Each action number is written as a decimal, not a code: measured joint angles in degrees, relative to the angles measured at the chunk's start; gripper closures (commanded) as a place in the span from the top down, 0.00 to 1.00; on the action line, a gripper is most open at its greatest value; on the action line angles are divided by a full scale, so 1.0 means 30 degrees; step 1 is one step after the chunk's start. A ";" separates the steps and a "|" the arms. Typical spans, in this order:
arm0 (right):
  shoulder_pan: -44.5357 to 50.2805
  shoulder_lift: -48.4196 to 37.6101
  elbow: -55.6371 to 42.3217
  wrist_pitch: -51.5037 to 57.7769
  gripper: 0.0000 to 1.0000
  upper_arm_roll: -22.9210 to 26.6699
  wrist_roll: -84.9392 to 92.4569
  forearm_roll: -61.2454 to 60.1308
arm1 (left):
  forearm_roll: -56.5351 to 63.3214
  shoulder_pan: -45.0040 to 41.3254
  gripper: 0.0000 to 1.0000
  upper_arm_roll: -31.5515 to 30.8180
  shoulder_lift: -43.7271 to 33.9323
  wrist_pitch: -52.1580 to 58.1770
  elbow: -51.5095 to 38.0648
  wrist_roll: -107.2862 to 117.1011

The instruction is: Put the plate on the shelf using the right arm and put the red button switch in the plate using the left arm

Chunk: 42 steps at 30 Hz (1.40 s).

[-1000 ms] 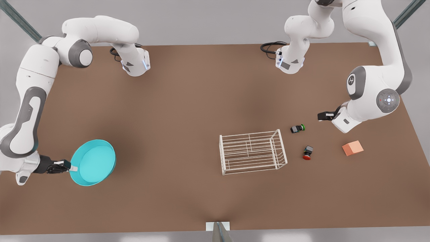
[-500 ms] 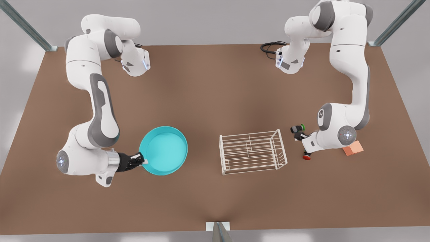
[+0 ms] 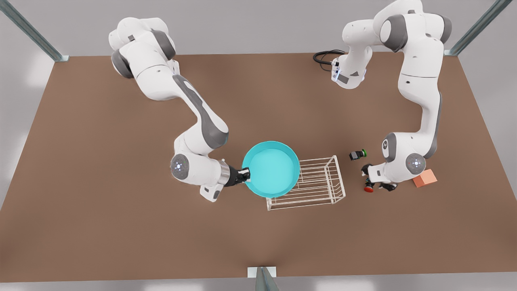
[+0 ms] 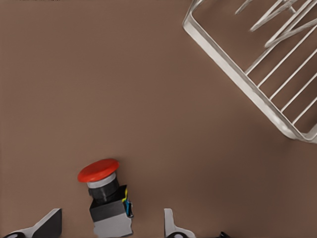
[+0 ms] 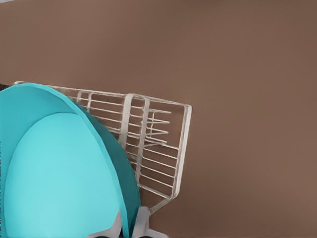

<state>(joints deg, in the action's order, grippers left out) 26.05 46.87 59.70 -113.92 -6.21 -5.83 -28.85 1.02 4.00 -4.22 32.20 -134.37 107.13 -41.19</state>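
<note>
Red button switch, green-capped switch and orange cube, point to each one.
red button switch (image 4: 99, 170), left wrist view, on its red cap.
green-capped switch (image 3: 357, 154), front view, on its dark body.
orange cube (image 3: 425, 178), front view, top face.

plate (image 3: 271, 169) over shelf (image 3: 319, 182), R gripper (image 3: 243, 176) holding

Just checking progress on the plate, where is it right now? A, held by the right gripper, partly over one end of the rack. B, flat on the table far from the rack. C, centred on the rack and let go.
A: the right gripper grips the plate by its rim, and it overlaps only the near end of the rack.
</note>
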 measured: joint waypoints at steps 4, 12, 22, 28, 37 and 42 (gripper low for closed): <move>0.1371 0.0369 0.0096 -0.1146 0.19 0.0008 -0.1453 -0.0025 | 0.0015 0.0345 1.00 0.0006 0.0007 -0.0797 0.0413 -0.0746; 0.3512 0.1917 -0.0035 -0.5793 0.20 0.0024 -0.3842 -0.0046 | 0.0019 0.0364 1.00 0.0120 -0.0007 -0.1335 0.1250 -0.0400; 0.3776 -0.3841 -0.0022 -0.5761 1.00 0.4693 -0.6183 0.0339 | 0.0024 0.0500 0.98 0.0205 0.0762 -0.2166 0.1239 0.0480; 0.2771 -0.8750 0.8537 0.0389 1.00 0.8872 -0.4943 0.3868 | 0.0110 0.0490 0.43 0.0206 0.0769 -0.2473 0.1123 0.0896; 0.0994 -0.8520 0.9475 0.3213 1.00 1.1059 -0.0673 0.7445 | 0.0299 0.0401 0.39 0.0124 0.0401 -0.2129 -0.0130 0.1745; 0.0641 -0.8195 0.9436 0.3658 1.00 1.1003 0.1370 0.6949 | 0.0315 -0.1025 0.36 -0.0049 -0.0225 0.0442 -0.3396 0.3340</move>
<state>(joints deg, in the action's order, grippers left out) 27.97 22.29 88.01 -102.95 26.80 -1.72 -8.01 1.97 0.93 -4.36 31.52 -133.04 96.94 -31.17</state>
